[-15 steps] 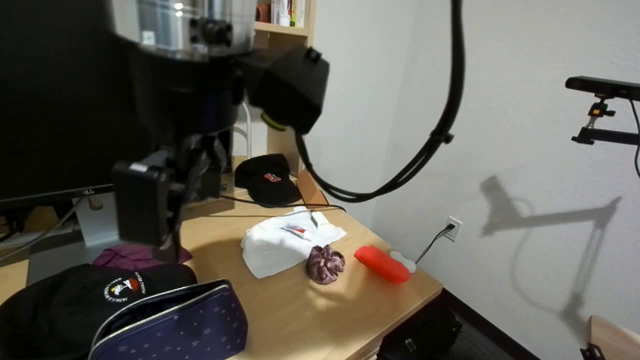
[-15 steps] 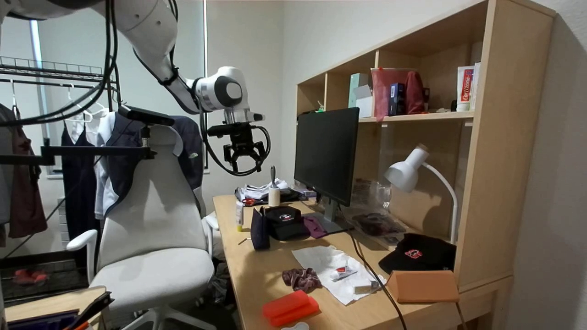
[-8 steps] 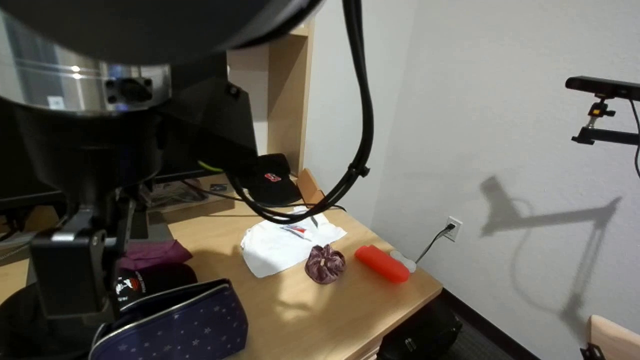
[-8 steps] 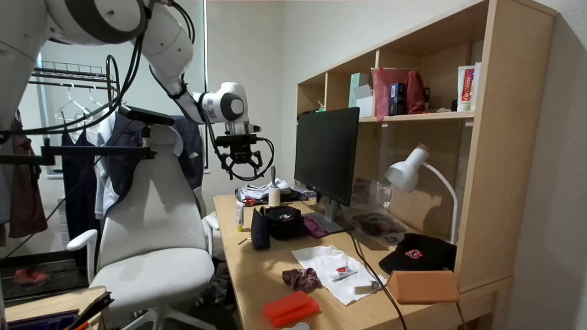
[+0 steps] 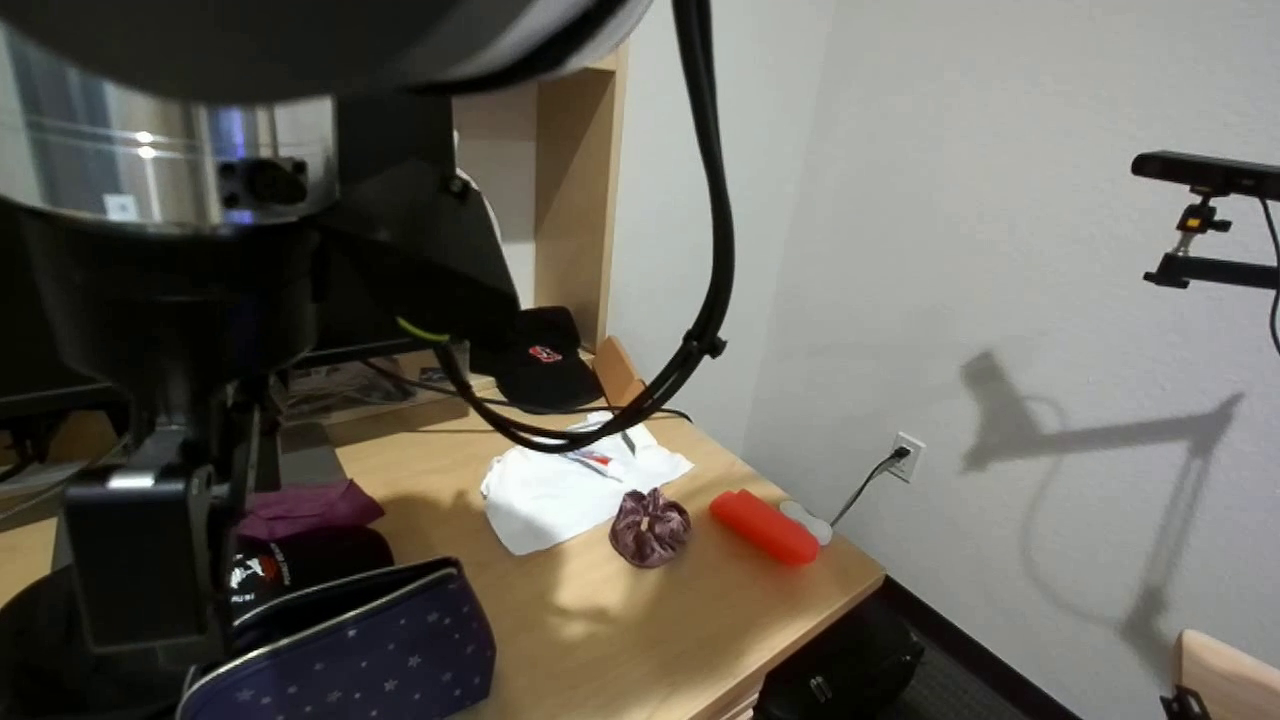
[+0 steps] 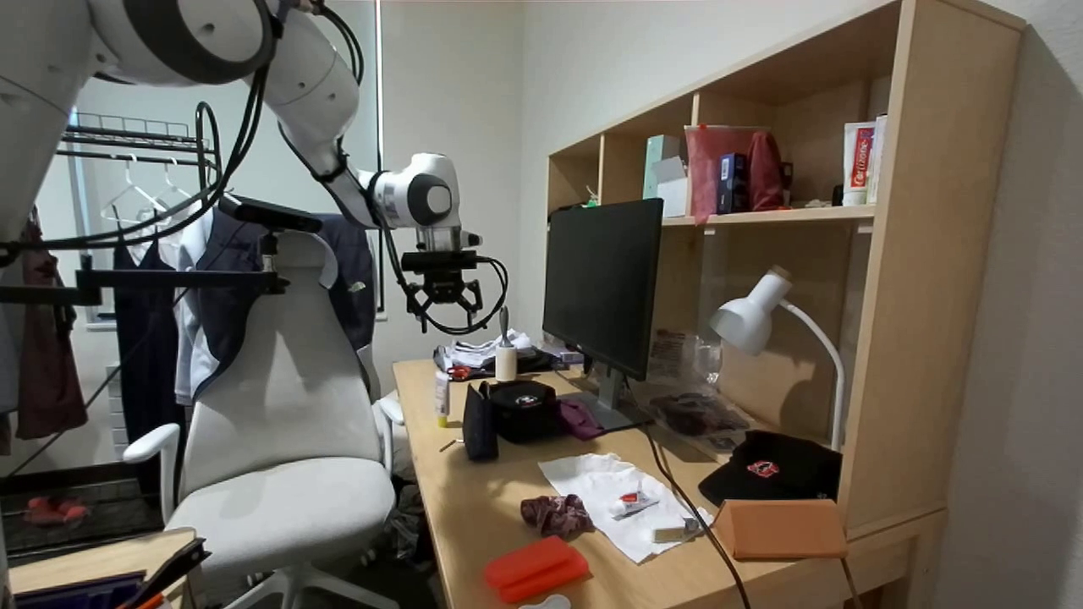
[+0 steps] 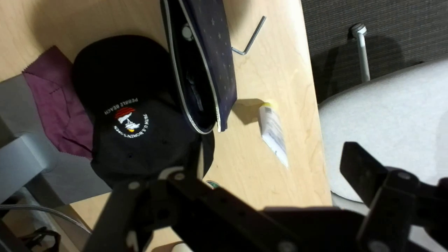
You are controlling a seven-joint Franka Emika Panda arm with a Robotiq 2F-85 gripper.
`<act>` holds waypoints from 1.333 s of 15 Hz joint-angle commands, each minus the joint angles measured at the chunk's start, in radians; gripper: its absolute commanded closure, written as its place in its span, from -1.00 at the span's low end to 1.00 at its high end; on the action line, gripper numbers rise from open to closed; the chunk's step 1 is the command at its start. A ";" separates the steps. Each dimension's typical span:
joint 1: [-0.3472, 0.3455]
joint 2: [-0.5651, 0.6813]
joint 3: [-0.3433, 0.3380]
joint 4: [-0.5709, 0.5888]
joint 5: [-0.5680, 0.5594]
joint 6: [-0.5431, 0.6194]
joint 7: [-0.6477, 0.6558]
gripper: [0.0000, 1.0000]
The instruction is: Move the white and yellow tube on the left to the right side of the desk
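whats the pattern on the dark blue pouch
Small pale stars; the pouch shows them best in an exterior view.

Slim white tube: yellow end, faint grey print along body. Flat wooden desk: light tan, fine grain. Soft navy-blue zip pouch: scattered pale stars, silver-toned edging. Black fabric baseball cap: red, white and yellow emblem, white lettering. Ring-shaped fabric scrunchie: mauve.

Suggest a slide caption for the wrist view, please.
Beyond open fingers: white and yellow tube on the desk near a navy pouch.
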 commanded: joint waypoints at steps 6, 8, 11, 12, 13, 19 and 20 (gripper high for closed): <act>-0.003 0.175 0.063 0.150 0.018 -0.053 -0.390 -1.00; 0.002 0.216 0.066 0.189 0.017 -0.070 -0.458 -1.00; 0.008 0.261 0.066 0.242 0.017 -0.102 -0.544 -1.00; 0.010 0.274 0.063 0.259 0.012 -0.115 -0.574 -1.00; 0.013 0.284 0.060 0.273 0.008 -0.124 -0.598 -1.00; 0.020 0.348 0.066 0.355 0.046 -0.140 -0.713 -1.00; 0.033 0.358 0.055 0.373 0.047 -0.158 -0.685 -1.00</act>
